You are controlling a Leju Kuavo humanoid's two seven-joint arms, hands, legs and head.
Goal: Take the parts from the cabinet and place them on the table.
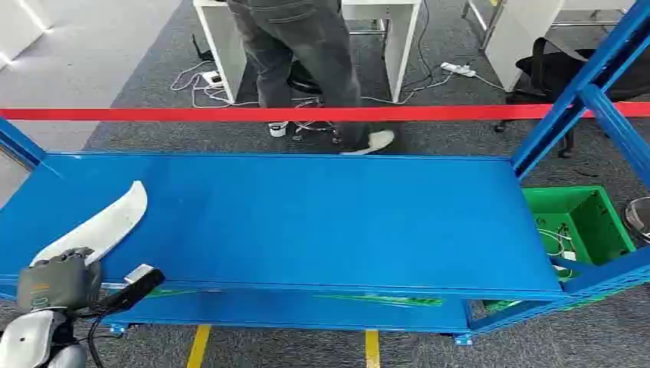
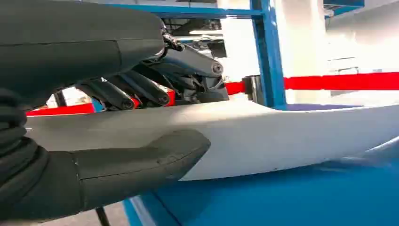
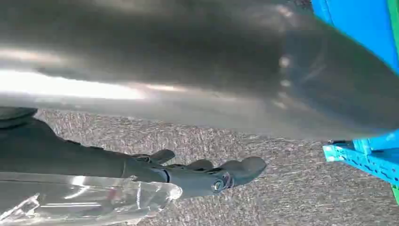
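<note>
White part (image 1: pixel 107 218): long curved panel, lying on the blue shelf (image 1: pixel 306 222) near its left end
Left hand (image 1: pixel 60 280): grasped the panel's near end
Right hand (image 3: pixel 207 176): hung empty, fingers relaxed
Advice: lift level, clear the front edge

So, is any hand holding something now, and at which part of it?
The left hand grips the long white curved part near its end by the table's front edge. The right hand holds nothing.

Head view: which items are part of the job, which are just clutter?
Job:
- white curved part, held by the left hand
- blue table

Clutter:
- green bin
- red barrier tape
- power strip
- person
</note>
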